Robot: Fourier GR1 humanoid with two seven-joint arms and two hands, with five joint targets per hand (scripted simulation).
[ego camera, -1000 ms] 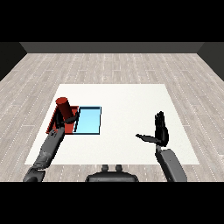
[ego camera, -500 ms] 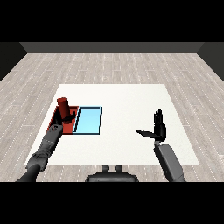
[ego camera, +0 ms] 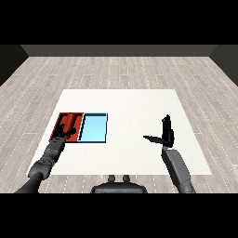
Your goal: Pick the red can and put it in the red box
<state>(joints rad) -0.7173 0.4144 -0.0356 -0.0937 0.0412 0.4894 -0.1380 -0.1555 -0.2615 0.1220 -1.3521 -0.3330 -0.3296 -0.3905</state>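
Reaching in from the lower left, my left hand (ego camera: 65, 132) sits over the near part of the red tray (ego camera: 59, 123), and its dark fingers (ego camera: 70, 122) overlap the red can (ego camera: 73, 118) so closely that I cannot tell whether they are curled round it or spread beside it. That can is inside the red tray, toward its far right part; whether it stands upright or lies on its side I cannot make out, since red on red hides its outline. Just beside the red tray, touching along its right edge, lies the light blue tray (ego camera: 93, 128), and both rest on the left part of the white tabletop (ego camera: 130, 104). My left forearm (ego camera: 46, 160) runs back from the tray toward the lower left corner of the view. Well apart from all of this, my right hand (ego camera: 166, 133) is held up over the right part of the tabletop, with its fingers (ego camera: 166, 124) straight and pointing upward and the thumb (ego camera: 151, 138) stretched out to the left, so the hand is spread wide and holds nothing. My right forearm (ego camera: 177, 169) slants down from it toward the lower right. Beyond the tabletop, a grey plank floor (ego camera: 121, 69) stretches to a dark wall.
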